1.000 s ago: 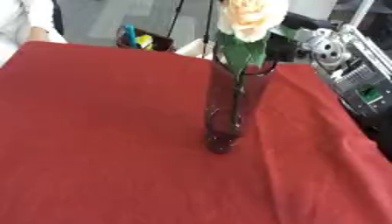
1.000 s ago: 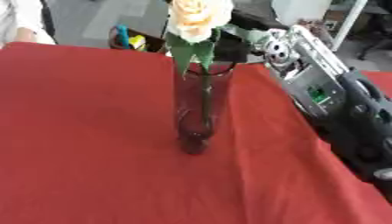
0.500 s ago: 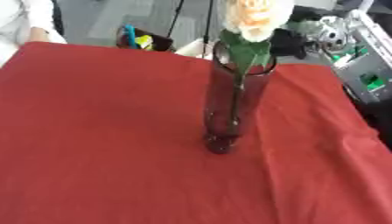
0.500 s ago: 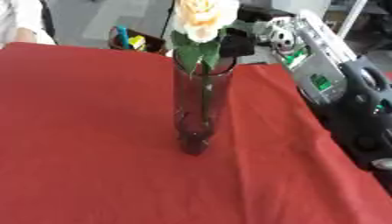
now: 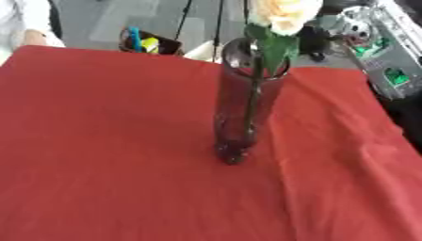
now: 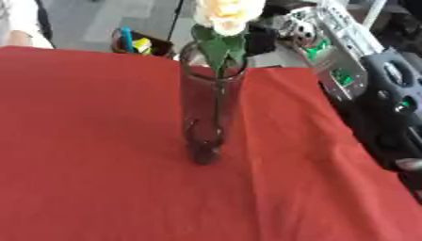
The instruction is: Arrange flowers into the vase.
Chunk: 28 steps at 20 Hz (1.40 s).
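A tall, narrow glass vase stands upright near the middle of the red tablecloth, and one cream rose sits in it, its green stem running down inside the glass and its leaves spilling over the rim. The vase looks top-heavy and breakable, likely to tip from a nudge near the rim, so it is best steadied low on the body. The rose is light and soft; its bloom would bruise, so the stem below the leaves is the sensible place to take it. The count is one vase, one flower, and no loose flowers on the cloth. The right arm shows at the right edge, with its hand near the rose and set wide open; the left hand is not in view, so how far it is open cannot be told.
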{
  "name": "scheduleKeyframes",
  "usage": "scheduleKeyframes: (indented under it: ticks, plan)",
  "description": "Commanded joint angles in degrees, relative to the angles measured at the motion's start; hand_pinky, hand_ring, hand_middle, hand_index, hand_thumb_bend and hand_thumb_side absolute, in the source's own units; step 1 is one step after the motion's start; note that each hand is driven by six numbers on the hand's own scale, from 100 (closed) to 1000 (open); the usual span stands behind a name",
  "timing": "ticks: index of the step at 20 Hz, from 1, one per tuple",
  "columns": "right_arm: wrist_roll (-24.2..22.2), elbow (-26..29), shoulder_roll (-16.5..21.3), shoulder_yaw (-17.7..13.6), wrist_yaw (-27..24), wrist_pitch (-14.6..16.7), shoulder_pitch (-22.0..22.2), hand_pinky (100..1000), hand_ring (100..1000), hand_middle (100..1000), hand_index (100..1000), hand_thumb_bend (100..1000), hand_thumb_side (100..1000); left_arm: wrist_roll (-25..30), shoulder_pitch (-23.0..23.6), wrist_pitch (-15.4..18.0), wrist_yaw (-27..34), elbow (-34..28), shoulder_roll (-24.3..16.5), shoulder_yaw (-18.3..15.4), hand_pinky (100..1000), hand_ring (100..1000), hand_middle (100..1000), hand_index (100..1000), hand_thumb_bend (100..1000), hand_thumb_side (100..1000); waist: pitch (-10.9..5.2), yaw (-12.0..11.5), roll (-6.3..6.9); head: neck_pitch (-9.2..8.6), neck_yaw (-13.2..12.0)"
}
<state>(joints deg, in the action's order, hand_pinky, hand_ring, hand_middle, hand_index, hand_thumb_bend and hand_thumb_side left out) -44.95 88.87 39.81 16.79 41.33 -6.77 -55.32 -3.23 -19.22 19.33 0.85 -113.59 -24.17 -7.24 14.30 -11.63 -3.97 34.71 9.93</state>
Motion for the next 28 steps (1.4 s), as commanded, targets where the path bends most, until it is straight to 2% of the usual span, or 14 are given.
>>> scheduleKeyframes:
  ticks: [1, 2, 3, 4, 7, 14, 19, 28]
  plan:
    - [-3.2, -0.8, 2.2, -1.0, 0.9, 1.6, -1.3, 892, 924, 922, 1000, 413, 1000, -0.1, -0.4, 0.0, 0.1, -1.0, -1.3, 0.1, 725, 871, 864, 949, 100, 979, -1.32, 0.1, 0.47, 0.04, 0.2]
    - [-4.5, -1.2, 2.1, -1.0, 1.0, 2.2, -1.5, 900, 937, 930, 1000, 471, 1000, -0.1, -0.4, 0.0, 0.1, -1.0, -1.3, 0.1, 725, 871, 864, 949, 100, 979, -1.36, 0.0, 0.48, 0.00, 0.2]
    - [-5.8, -1.7, 2.0, -1.0, 1.1, 2.7, -1.7, 907, 950, 935, 1000, 595, 1000, -0.1, -0.4, 0.0, 0.2, -1.0, -1.3, 0.1, 725, 871, 864, 949, 100, 979, -1.40, 0.0, 0.50, -0.03, 0.2]
    - [-6.4, -2.3, 2.0, -0.8, 1.3, 3.2, -2.0, 910, 953, 940, 1000, 674, 1000, -0.1, -0.4, 0.0, 0.2, -1.0, -1.4, 0.1, 725, 871, 864, 949, 100, 979, -1.46, 0.0, 0.50, -0.06, 0.2]
    - [-6.9, -4.5, 1.6, -0.7, 1.5, 3.7, -2.9, 924, 964, 957, 1000, 765, 1000, 0.0, -0.4, 0.0, 0.2, -1.0, -1.4, 0.2, 725, 872, 862, 950, 100, 979, -1.56, 0.0, 0.46, -0.21, 0.2]
    - [-7.0, -9.1, 0.9, -0.1, 1.4, 5.3, -4.2, 942, 981, 974, 1000, 756, 929, 0.0, -0.3, -0.1, 0.2, -1.0, -1.4, 0.1, 724, 872, 861, 950, 100, 979, -1.62, -0.1, 0.23, -0.67, 0.1]
    - [-7.0, -8.6, 0.6, -1.1, 0.6, 5.8, -4.7, 939, 964, 961, 1000, 766, 996, -0.1, -0.2, -0.3, 0.2, -1.0, -1.3, 0.1, 725, 872, 861, 950, 100, 979, -1.51, 0.0, 0.13, -0.67, -0.1]
    - [-7.0, -7.4, 1.0, -1.5, -3.1, 5.1, -4.5, 934, 951, 947, 1000, 752, 1000, -0.1, -0.2, -0.3, 0.1, -1.0, -1.3, 0.0, 725, 872, 858, 949, 100, 978, -1.49, 0.1, 0.03, -0.63, -0.4]
